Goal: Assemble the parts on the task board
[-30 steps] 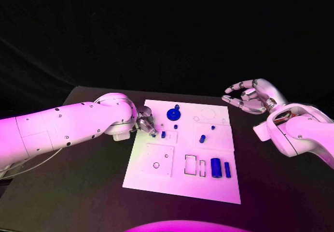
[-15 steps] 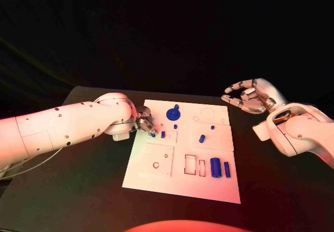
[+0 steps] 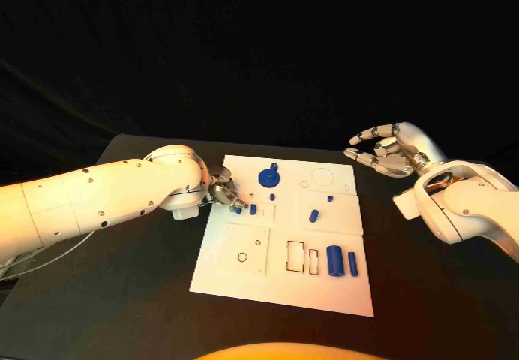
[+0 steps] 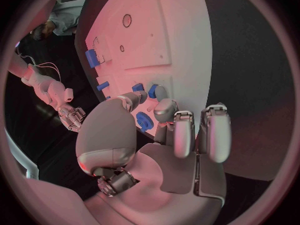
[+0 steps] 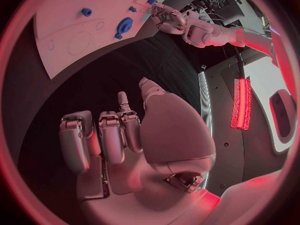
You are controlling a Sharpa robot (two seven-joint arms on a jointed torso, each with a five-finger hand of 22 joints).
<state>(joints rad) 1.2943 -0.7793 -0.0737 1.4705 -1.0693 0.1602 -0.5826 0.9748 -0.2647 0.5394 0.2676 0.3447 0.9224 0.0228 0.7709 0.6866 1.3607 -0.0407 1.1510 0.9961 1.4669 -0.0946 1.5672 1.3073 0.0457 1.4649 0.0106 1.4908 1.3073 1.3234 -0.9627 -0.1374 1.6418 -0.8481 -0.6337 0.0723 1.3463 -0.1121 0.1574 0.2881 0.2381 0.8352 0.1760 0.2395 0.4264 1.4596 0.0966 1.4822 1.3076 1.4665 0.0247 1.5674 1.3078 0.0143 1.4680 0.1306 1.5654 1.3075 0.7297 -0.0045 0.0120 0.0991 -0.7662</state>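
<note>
The left hand's (image 3: 225,193) silver fingers (image 4: 182,135) reach down at the left edge of the white rectangular task board (image 3: 244,274), their tips at a small blue peg (image 3: 238,210); whether they grasp it I cannot tell. Just beside stands another short blue peg (image 3: 253,209), with a round blue disc part (image 3: 268,178) farther up the board. The right hand (image 3: 389,150) hovers off the board's far right corner over the black counter (image 3: 130,285), fingers (image 5: 112,135) loosely curled apart, grasping nothing.

Dim scene, dark surroundings, wrist views fisheye-warped at rims
</note>
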